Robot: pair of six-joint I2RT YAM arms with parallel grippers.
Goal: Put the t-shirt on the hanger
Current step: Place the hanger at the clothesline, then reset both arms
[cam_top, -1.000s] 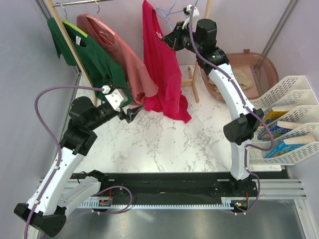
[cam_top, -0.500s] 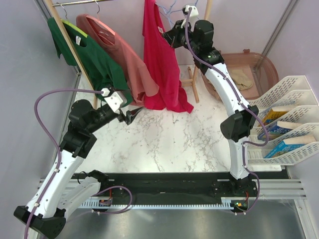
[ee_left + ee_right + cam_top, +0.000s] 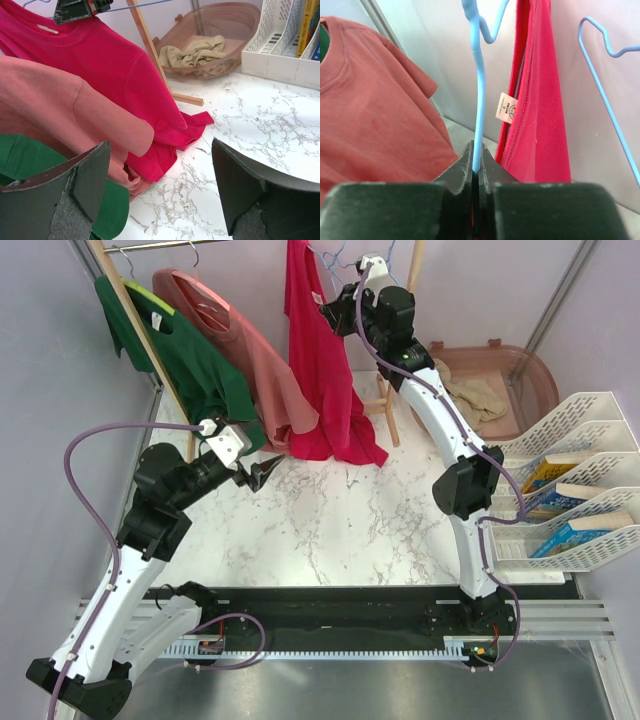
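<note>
At the top centre of the overhead view the right gripper [image 3: 335, 315] has its fingers pressed together on the pale-blue wire hanger [image 3: 478, 100], pinching the wire below its hook. The red t-shirt [image 3: 320, 370] hangs just right of that wire in the wrist view, collar label [image 3: 506, 107] showing, and its hem lies bunched on the marble table [image 3: 350, 530].

A salmon-pink shirt [image 3: 240, 350] crowds its left side, touching it, with a dark green shirt [image 3: 190, 360] further left on the slanted wooden rack post [image 3: 130, 320]. A second blue hanger [image 3: 605, 90] hangs at the right of the wrist view.

The left gripper [image 3: 160, 150] is raised at centre left with its fingers spread and nothing between them, near the pink and green hems.

Right of the t-shirt stand a wooden rack leg [image 3: 150, 45], a brown basket [image 3: 520, 370] holding a beige cloth [image 3: 475, 395], and white file trays [image 3: 580, 480] at the right edge. The table's lower centre is open marble.
</note>
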